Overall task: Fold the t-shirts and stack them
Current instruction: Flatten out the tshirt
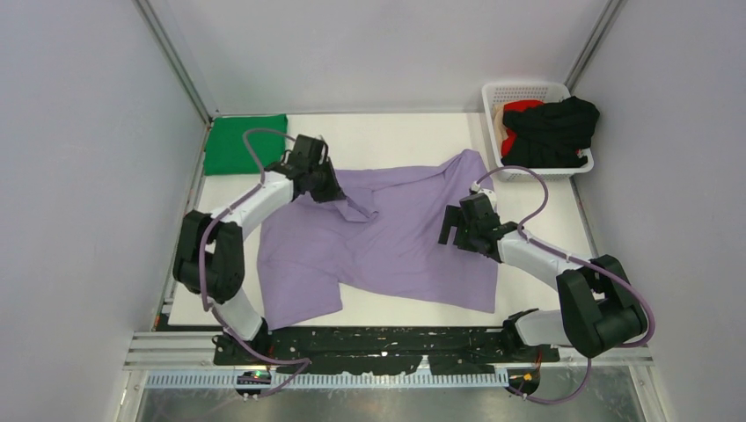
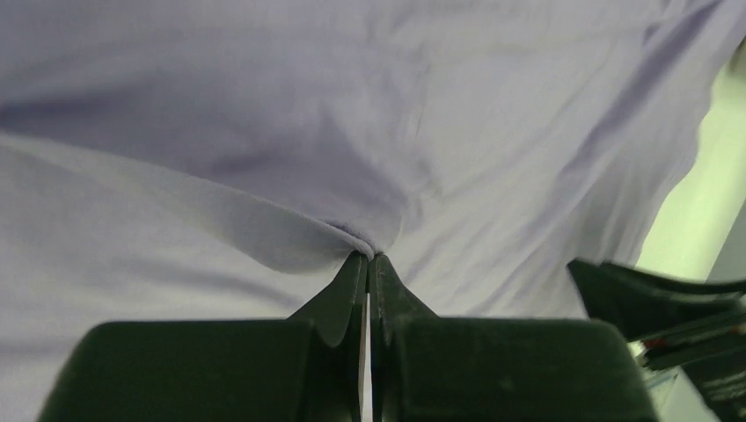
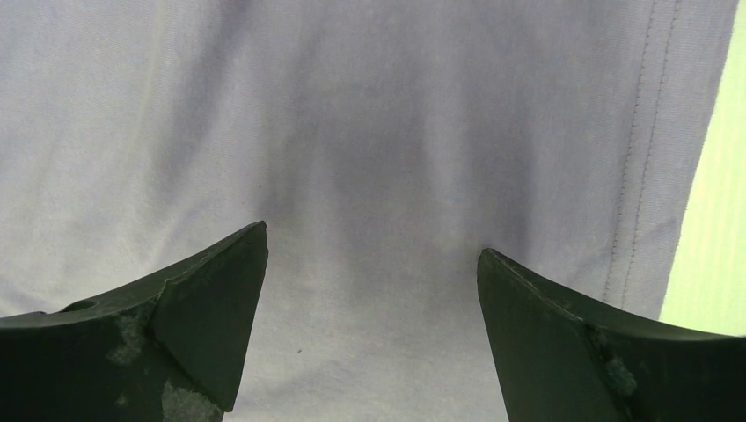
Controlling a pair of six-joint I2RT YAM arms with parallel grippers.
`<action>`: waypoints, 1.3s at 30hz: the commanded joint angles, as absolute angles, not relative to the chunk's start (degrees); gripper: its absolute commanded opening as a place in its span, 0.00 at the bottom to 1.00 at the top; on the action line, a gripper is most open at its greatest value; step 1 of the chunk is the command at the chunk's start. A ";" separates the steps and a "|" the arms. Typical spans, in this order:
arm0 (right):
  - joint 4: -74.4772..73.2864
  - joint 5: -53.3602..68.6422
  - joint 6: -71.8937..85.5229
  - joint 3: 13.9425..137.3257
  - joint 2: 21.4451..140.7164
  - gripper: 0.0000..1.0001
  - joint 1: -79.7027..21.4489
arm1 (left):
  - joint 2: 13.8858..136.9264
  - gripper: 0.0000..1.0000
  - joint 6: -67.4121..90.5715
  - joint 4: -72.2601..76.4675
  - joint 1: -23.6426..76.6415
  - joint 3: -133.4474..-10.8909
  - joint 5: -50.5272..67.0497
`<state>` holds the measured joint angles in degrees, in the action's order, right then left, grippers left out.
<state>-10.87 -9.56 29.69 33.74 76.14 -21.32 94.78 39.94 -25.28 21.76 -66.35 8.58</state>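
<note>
Left fingers: pressed together, pinching a raised fold of the lavender-purple soft cloth short-sleeved t-shirt at their tips. The cloth tents up to the pinch and slopes away on either side.

Right fingers: spread wide, nothing between them. Flat lavender cloth lies below and ahead of the tips, with a stitched hem just outside the right-hand tip. Contact with the cloth cannot be determined.

The lavender shirt lies spread and wrinkled on the white flat surface, under both sets of fingers.

Bright green folded cloth t-shirt: on the surface, beyond and to the left of the left fingers.

White perforated plastic basket: beyond and to the right of the right fingers, holding a crumpled black cloth t-shirt and a red cloth garment.
</note>
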 commanded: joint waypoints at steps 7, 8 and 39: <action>-12.74 -13.37 26.82 37.01 74.51 0.96 -21.09 | 115.94 0.00 40.41 -26.62 14.80 -99.23 10.99; -12.70 -13.76 26.64 37.10 74.18 0.96 -21.05 | 118.71 0.00 40.83 -26.43 13.76 -103.65 11.16; -17.56 -15.31 26.98 48.79 73.79 0.95 -19.56 | 91.76 1.00 37.27 -10.31 12.26 -71.14 22.85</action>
